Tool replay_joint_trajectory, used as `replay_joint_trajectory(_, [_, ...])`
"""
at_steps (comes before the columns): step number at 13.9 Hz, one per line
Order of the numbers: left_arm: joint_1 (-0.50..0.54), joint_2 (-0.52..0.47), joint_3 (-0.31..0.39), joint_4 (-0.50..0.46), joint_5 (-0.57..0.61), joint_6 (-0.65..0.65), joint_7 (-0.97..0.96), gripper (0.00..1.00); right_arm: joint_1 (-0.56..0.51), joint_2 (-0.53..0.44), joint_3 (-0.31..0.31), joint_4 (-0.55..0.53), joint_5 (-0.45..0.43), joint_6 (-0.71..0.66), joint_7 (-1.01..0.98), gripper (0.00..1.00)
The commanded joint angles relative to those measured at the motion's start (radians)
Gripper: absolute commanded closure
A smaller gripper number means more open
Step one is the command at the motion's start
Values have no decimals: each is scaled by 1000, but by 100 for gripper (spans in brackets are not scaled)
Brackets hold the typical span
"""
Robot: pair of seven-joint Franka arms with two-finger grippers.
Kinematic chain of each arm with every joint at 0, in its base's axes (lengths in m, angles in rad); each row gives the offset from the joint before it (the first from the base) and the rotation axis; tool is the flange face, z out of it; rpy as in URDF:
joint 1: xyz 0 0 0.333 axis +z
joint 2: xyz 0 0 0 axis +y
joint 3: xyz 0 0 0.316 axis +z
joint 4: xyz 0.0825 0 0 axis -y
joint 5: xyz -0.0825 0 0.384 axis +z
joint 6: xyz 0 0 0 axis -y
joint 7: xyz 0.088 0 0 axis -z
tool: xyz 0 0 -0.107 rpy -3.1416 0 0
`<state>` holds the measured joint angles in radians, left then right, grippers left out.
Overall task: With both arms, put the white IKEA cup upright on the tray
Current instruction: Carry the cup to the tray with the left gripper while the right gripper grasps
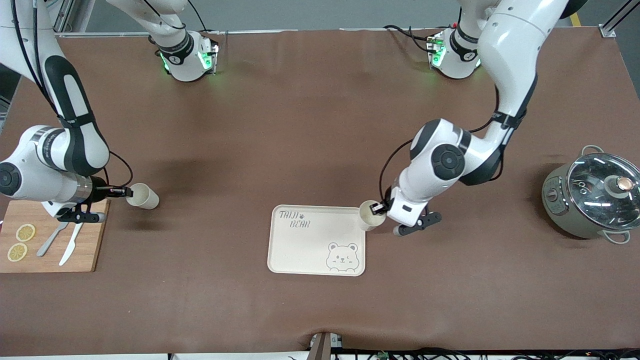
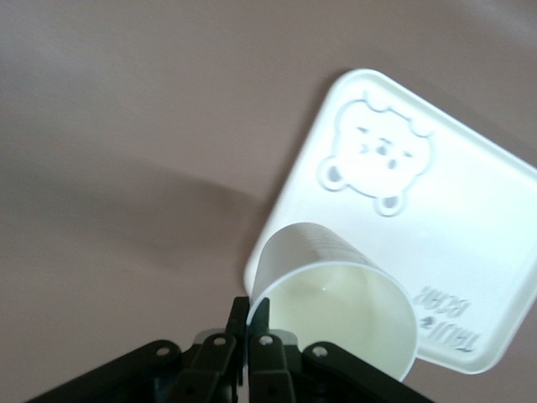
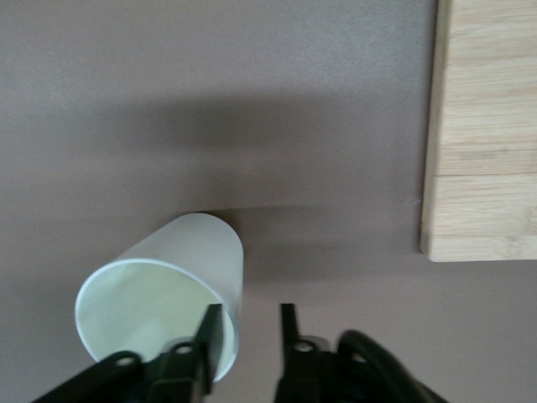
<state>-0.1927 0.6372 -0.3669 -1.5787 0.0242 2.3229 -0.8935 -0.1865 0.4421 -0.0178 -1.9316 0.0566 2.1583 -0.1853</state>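
Two white cups are in view. My left gripper (image 1: 380, 206) is shut on the rim of one cup (image 1: 370, 216), which is tilted at the corner of the cream tray (image 1: 300, 250) toward the left arm's end. The left wrist view shows the pinch (image 2: 254, 302) on this cup (image 2: 336, 302), with the tray (image 2: 470, 227) under it. My right gripper (image 1: 125, 191) is open at the mouth of the second cup (image 1: 144, 196), which lies on its side on the table. In the right wrist view (image 3: 249, 309) one finger is inside that cup (image 3: 159, 294) and the other outside.
A wooden cutting board (image 1: 85, 250) with lemon slices, a fork and a knife lies under the right wrist at the right arm's end; it also shows in the right wrist view (image 3: 487, 126). A grey pot with a glass lid (image 1: 592, 199) stands at the left arm's end.
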Motion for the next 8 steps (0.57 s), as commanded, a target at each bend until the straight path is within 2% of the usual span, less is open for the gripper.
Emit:
replay_joint_trajectory(1, [-50, 93, 19, 118, -13, -23, -31, 100, -2, -25, 6, -30, 23, 28, -13, 100])
replay_joint_trajectory(5, [-143, 122, 123, 118, -4, -23, -27, 100, 2, -25, 6, -21, 51, 25, -2, 100])
replay_joint_trajectory(8, [-157, 136, 140, 120, -6, -23, -30, 98, 27, -26, 6, 69, 77, -59, 58, 100])
